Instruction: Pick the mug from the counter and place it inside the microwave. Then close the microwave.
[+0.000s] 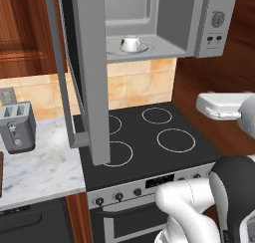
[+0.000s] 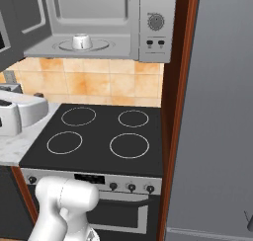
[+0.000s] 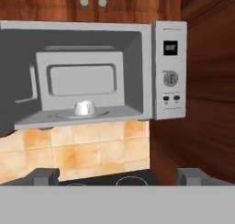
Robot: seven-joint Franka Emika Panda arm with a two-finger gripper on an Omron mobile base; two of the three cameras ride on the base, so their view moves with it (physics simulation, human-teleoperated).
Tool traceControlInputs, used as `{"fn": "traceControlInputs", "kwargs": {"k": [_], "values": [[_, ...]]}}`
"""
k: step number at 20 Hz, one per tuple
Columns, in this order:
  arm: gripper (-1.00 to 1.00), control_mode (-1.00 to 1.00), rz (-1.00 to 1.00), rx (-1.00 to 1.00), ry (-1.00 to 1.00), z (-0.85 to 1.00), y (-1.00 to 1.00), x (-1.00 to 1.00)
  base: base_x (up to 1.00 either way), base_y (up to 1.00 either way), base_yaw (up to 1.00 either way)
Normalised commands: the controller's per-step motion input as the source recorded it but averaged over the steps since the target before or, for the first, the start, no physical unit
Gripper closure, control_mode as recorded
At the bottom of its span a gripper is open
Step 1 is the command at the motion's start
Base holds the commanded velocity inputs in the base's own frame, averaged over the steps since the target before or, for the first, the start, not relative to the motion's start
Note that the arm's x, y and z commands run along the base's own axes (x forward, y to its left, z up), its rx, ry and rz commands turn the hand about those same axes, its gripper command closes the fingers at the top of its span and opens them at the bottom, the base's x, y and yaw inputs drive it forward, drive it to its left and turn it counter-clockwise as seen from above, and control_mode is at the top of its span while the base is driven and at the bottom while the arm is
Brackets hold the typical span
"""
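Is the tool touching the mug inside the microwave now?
Apart. In the hand view the tool stands well back, open, while the mug sits on the turntable inside the microwave.

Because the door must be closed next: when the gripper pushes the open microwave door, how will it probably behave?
The microwave door looks rigid, so it should probably swing as one piece. It appears wide open with its bar handle near the free edge; pushing there is likely easiest. The mug, squat and inside, seems unlikely to tip.

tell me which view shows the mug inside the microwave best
The hand view: it faces the open microwave squarely, with the mug centred on the turntable. The left base view and right base view see it from above, at an angle.
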Motion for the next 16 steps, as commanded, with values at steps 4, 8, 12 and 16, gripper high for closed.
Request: {"fn": "traceControlInputs", "kwargs": {"k": [4, 8, 12, 16], "values": [[-1.00, -1.00, 0.00, 0.00, -0.23, 0.33, 0.00, -0.42, 0.00, 0.00, 0.00], [-1.00, -1.00, 0.00, 0.00, -0.15, 0.18, 0.00, -0.53, 0.00, 0.00, 0.00], [-1.00, -1.00, 0.00, 0.00, -0.13, 0.01, 0.08, -0.52, 0.00, 0.00, 0.00], [-1.00, -1.00, 0.00, 0.00, -0.14, 0.00, 0.13, -0.34, 0.00, 0.00, 0.00]]}}
